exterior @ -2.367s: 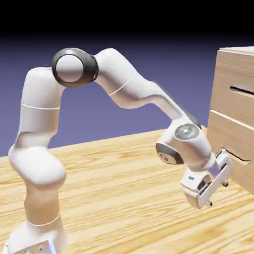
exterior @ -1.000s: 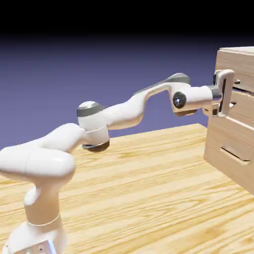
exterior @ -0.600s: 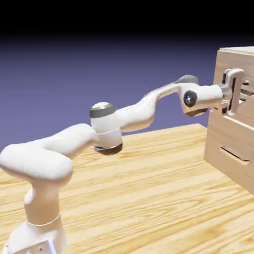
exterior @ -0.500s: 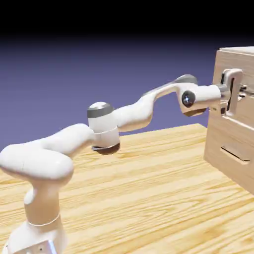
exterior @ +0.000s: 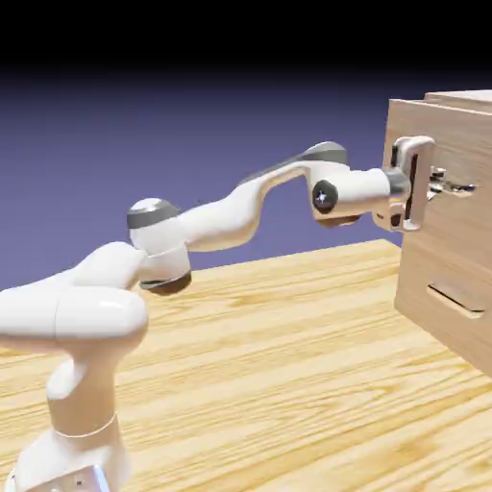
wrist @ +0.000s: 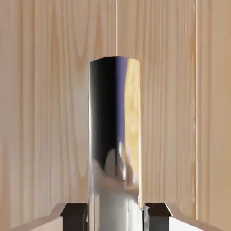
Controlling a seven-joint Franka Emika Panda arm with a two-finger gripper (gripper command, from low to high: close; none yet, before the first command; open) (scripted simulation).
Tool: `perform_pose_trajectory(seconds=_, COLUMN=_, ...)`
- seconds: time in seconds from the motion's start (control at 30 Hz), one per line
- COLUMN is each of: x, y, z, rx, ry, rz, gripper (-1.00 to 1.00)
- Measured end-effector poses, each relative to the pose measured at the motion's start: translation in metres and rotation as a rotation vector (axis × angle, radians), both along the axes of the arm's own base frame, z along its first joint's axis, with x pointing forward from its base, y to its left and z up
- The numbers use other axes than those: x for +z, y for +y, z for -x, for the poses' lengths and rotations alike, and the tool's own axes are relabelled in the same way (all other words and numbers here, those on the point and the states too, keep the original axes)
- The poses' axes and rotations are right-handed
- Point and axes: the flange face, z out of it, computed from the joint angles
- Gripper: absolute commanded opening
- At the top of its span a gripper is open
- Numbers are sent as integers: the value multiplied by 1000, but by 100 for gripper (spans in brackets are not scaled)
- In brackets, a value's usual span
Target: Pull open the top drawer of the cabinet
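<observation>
The cabinet [exterior: 444, 264] stands at the exterior view's right. Its top drawer [exterior: 452, 135] sticks out a little toward the arm, past the lower drawer front [exterior: 455, 299]. My gripper [exterior: 433, 184] is shut on the top drawer's thin bar handle [exterior: 459, 186], with the hand level in front of the drawer. In the hand view the shiny metal handle [wrist: 115, 135] runs up the middle between my two fingertips [wrist: 75, 215], and my gripper [wrist: 115, 219] clamps it. The drawer's light wood [wrist: 45, 113] fills the background.
The wooden table [exterior: 288, 365] spreads below the stretched arm [exterior: 221, 216]. The arm's base [exterior: 82, 423] stands at the lower left.
The arm rose from low by the cabinet to the top handle and closed on it. In the last half second the hand drew back left, and the top drawer slid out with it.
</observation>
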Motion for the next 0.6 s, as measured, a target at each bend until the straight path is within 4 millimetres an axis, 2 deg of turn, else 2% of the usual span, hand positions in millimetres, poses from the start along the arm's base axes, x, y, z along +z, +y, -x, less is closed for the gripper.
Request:
perform_pose_trajectory(seconds=0.23, x=0, y=0, z=64, rx=0, ry=-1, rz=0, gripper=-100)
perform_pose_trajectory(seconds=0.5, x=0, y=0, z=148, rx=0, ry=-1, rz=0, gripper=-100)
perform_pose_trajectory(seconds=0.53, x=0, y=0, z=148, rx=0, ry=-1, rz=0, gripper=100)
perform_pose_trajectory(seconds=0.6, x=0, y=0, z=148, rx=0, ry=1, rz=0, gripper=100)
